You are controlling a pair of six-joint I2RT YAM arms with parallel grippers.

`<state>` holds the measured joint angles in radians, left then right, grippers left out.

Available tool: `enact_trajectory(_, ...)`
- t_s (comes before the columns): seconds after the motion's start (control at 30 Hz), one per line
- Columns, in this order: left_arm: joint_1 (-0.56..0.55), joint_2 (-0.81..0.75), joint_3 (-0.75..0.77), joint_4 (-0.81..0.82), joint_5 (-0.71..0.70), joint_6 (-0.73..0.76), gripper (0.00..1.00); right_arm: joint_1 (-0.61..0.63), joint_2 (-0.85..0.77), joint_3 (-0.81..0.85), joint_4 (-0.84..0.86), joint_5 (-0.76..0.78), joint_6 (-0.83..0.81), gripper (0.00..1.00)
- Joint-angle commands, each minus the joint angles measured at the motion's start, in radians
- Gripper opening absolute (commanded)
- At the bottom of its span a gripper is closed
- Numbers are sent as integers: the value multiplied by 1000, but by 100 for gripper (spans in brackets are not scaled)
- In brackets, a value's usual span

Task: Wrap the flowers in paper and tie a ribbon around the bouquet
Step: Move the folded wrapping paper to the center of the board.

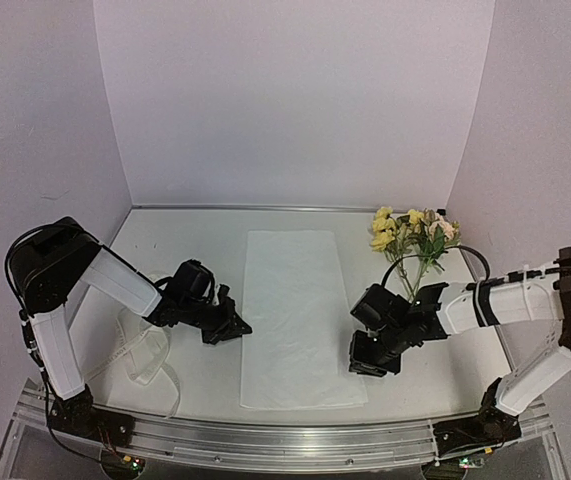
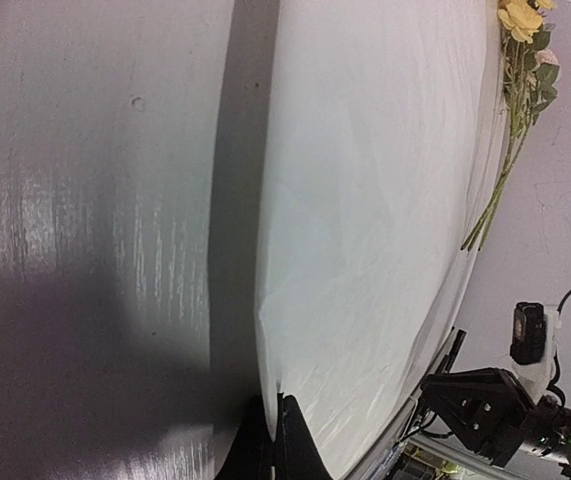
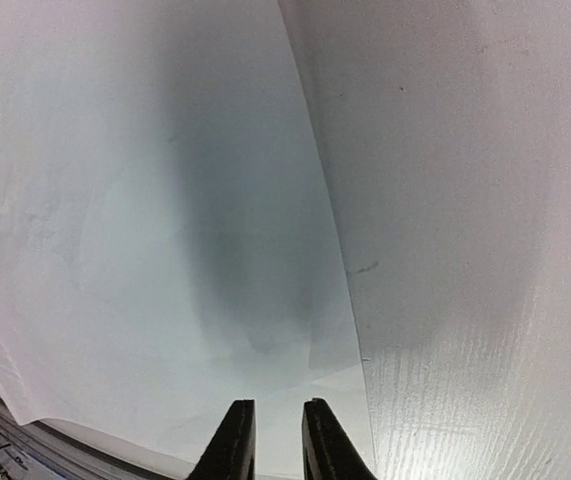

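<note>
White shells cover the left arm [image 1: 115, 282] and right arm [image 1: 510, 300] between black joints; thin black cables [image 1: 475, 252] loop off both; black bases at 6 o'clock.

- Table [image 1: 195, 245]: flat, pale grey top with a slight gloss and faint streaks.
- Walls [image 1: 295, 100]: plain pale panels standing behind the table and at both its sides.
- Metal rail [image 1: 285, 440]: ribbed, silver, running along the table's near edge.

The paper [image 1: 295, 315], a long white sheet, lies flat in the middle of the bench [image 1: 185, 240]. The flowers [image 1: 412, 238], yellow and cream on thin green stems, lie off its far right corner. The ribbon [image 1: 147, 352] sits in a loose sheer heap at the near left.
</note>
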<state>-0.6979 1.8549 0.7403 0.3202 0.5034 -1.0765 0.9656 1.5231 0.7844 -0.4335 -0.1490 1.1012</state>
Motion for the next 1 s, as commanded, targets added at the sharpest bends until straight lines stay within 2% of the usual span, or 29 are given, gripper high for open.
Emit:
enact_trajectory(0.0,-5,17,29,-6,-11,14,0,10,3,53,-41,13,-25,15)
enact_trajectory(0.07,-5,17,29,-7,-11,15,0,10,12,63,-56,16,-31,18)
enact_trajectory(0.17,-5,21,28,-7,-9,17,0,12,-1,70,-147,76,-70,39)
enact_trajectory(0.23,-5,26,27,-4,-8,16,0,12,-1,69,-179,106,-91,46)
enact_trajectory(0.4,-6,31,26,2,-7,13,0,12,54,92,-189,111,-123,51)
enact_trajectory(0.67,-6,41,30,5,-2,13,0,12,159,135,-159,81,-123,42)
enact_trajectory(0.97,-6,57,39,16,7,10,0,12,167,161,-162,77,-119,19)
